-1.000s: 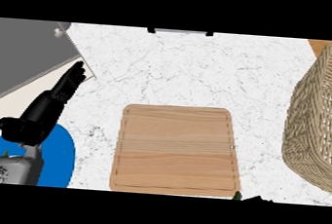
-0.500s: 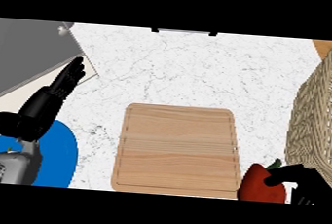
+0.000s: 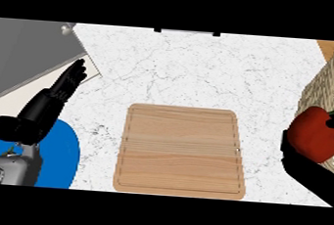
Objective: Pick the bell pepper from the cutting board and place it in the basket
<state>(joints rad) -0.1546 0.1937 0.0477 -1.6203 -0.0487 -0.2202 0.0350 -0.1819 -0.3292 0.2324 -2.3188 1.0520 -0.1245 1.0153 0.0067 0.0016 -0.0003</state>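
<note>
Resting at nine o'clock, the left hand shows straight, relaxed fingers, partly over a blue plate. Dead centre, the cutting board lies bare. Over at three o'clock, the right hand is wrapped round the red bell pepper, held against the wicker basket.

Basket right of board — apart.

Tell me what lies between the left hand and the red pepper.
In the head view, the wooden cutting board lies on the white counter between the left hand and the pepper, its top bare.
</note>
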